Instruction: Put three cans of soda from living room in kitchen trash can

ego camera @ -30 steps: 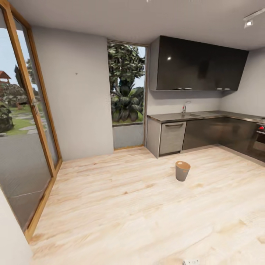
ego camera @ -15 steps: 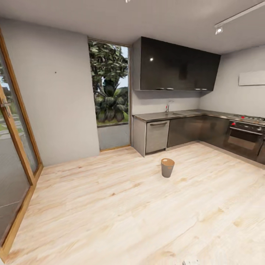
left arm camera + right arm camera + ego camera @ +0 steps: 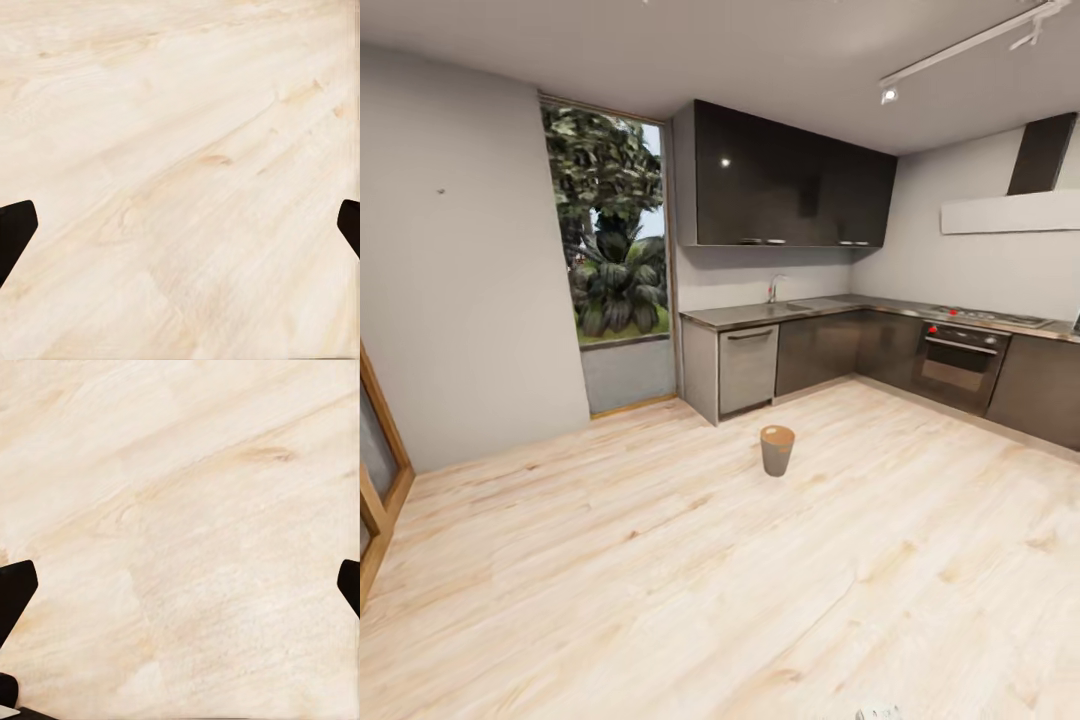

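Robot's swinging its view round the kitchen, bin's in sight, no cans in hand

Compared with a second ago the whole head view has panned: the glass door that filled the left edge is nearly gone, the oven (image 3: 963, 358) and hob have come into the right side, and the tash can (image 3: 777, 450) has slid from right of centre to about the middle of the frame. That's the camera turning, not the bin moving; it's standing upright on the wood floor (image 3: 660, 560) in front of the grey dishwasher (image 3: 748, 368). Both wrist views just show bare planks between dark fingertips at the side edges, so the left gripper (image 3: 180, 225) and right gripper (image 3: 180, 585) are spread wide and carrying nothing. The bin sits well ahead of both grippers. My guess is it's scouting; the cans have yet to be fetched.
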Tool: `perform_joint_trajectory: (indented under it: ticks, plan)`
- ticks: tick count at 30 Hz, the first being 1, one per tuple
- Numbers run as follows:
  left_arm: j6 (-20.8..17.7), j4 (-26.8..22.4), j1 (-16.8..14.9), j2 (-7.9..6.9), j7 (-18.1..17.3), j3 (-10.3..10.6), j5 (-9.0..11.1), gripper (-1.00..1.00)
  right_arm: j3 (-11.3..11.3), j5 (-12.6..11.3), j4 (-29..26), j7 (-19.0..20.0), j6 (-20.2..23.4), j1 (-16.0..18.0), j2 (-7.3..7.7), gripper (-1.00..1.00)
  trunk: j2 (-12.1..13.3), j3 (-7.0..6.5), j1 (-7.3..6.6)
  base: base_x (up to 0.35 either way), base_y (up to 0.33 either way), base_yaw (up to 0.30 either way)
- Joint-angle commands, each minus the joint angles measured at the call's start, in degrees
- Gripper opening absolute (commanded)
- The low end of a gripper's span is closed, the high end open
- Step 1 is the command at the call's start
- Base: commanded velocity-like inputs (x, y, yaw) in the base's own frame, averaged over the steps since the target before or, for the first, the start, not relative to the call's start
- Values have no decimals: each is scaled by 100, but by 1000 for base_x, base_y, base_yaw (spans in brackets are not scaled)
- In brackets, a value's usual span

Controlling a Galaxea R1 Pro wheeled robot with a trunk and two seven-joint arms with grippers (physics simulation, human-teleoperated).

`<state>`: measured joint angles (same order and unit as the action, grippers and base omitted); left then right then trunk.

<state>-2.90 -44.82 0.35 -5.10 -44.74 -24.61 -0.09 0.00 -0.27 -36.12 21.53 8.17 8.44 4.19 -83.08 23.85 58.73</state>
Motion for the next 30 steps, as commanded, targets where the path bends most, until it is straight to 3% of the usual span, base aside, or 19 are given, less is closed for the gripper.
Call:
perform_joint_trajectory:
  ticks: [1,17,30]
  plan:
    - [0,0,2,0,0,0,0,100,0,0,0,0,0,0,-1,100,0,0,0,0,0,-272]
    - [-5,0,0,0,0,0,0,100,0,0,2,-8,-3,0,-4,100,0,0,0,4,0,-262]
    - [-9,0,0,0,0,9,-2,100,0,0,3,-9,-9,0,-6,100,0,0,0,286,0,-32]
